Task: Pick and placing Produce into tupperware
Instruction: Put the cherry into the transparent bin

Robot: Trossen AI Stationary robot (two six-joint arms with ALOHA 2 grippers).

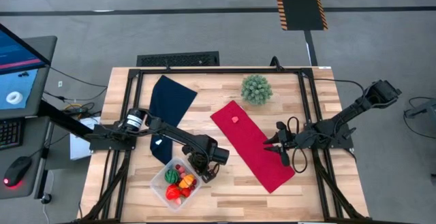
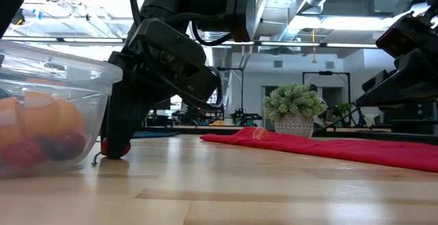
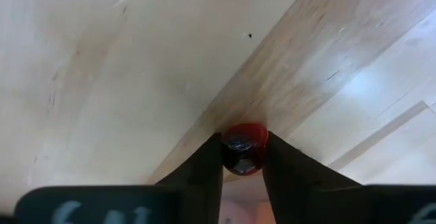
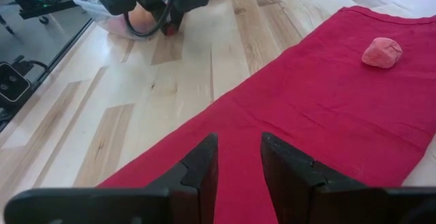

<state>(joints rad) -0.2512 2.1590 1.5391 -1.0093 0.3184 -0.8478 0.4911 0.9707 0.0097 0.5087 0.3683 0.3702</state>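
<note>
The clear tupperware (image 1: 167,188) stands near the table's near edge and holds red, orange and green produce; its wall (image 2: 55,115) shows close up in the low view. My left gripper (image 1: 204,174) is just right of the tupperware, pointing down, shut on a small red produce piece (image 3: 244,149). A pink produce piece (image 1: 234,120) lies on the red cloth (image 1: 252,146). My right gripper (image 4: 240,157) hovers open over the red cloth's near part, touching nothing. My left gripper pinches the small red produce piece (image 2: 115,148) between its two fingers (image 3: 204,166), one on each side. The fingers come from above, pointing down. The piece sits at table level, its underside on or just above the wood; which, I cannot tell.
A spiky green plant ball (image 1: 257,89) in a pot stands near the far edge. A dark blue cloth (image 1: 170,105) lies at the table's far left, partly under my left arm. Bare wood stretches between the tupperware and the red cloth.
</note>
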